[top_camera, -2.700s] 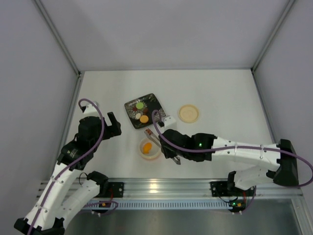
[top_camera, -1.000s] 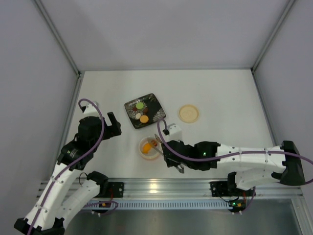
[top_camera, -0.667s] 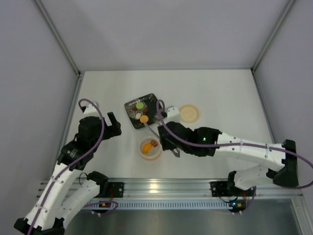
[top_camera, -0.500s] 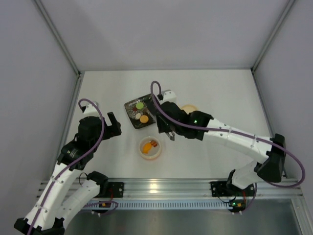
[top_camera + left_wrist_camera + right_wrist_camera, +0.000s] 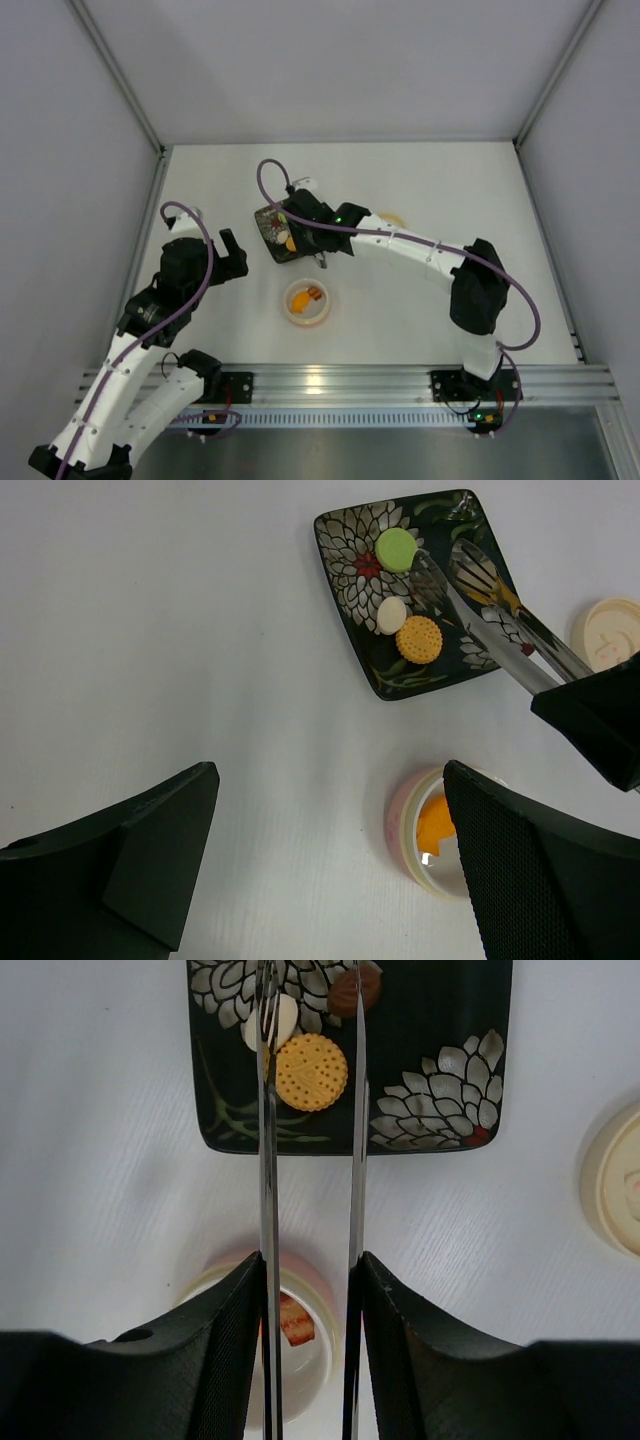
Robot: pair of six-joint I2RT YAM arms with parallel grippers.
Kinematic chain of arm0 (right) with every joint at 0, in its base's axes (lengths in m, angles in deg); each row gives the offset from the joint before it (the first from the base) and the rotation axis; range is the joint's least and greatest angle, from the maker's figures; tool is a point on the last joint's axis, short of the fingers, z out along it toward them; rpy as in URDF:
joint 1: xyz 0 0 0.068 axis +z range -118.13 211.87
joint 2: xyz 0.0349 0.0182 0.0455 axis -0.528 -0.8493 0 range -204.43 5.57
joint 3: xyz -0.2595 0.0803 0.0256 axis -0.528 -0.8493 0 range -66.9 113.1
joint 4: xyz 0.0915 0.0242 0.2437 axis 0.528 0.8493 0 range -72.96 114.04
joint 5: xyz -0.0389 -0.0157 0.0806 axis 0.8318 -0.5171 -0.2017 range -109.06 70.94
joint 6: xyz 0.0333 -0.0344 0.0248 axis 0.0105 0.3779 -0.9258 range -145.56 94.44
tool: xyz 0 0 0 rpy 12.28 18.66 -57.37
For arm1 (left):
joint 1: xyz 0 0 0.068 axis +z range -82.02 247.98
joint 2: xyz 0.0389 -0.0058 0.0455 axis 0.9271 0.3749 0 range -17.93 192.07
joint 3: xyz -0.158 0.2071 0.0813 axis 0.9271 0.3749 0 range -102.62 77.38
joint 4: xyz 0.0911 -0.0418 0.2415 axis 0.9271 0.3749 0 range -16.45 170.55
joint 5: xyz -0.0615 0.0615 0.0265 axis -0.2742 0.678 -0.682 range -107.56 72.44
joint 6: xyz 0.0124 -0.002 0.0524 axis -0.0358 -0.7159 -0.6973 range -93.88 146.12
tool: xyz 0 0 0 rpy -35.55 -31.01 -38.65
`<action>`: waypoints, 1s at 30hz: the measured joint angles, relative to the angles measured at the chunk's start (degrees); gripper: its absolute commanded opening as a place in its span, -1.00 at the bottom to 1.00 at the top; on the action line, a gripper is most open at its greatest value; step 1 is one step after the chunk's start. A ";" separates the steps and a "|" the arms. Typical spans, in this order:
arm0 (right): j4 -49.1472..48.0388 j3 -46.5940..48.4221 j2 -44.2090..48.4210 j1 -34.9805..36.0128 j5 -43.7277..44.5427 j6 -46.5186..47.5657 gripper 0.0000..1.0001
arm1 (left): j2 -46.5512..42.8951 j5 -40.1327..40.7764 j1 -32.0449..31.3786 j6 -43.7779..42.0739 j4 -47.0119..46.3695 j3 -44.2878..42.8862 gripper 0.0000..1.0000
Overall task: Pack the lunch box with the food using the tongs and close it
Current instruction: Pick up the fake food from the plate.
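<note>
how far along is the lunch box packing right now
Done: an orange piece and a red-brown piece lie in the lunch box. In hand: the right gripper holds the tongs, tips over the plate. Still to do: the green piece, white piece, orange biscuit and brown piece there, then the lid, lying on the table.

Before me a black square plate (image 5: pixel 430 1020), painted with white flowers, lies flat on the white table (image 5: pixel 450 180). Grey walls (image 5: pixel 330 60) enclose it, and an aluminium rail (image 5: pixel 330 382) runs along the near edge.
</note>
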 measured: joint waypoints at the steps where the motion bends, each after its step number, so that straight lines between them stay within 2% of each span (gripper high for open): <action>1: -0.02 -0.02 -0.48 -0.15 0.00 0.00 -0.17 | 0.00 0.00 -0.02 0.02 0.00 0.00 0.98; 25: -0.35 -0.04 -5.01 -3.13 -0.90 -0.44 -0.18 | 0.00 0.02 -0.26 0.13 0.00 0.00 0.98; 30: -0.37 -0.07 -5.25 -3.13 -1.40 -0.46 -0.32 | 0.00 0.04 -0.26 0.13 0.00 0.00 0.98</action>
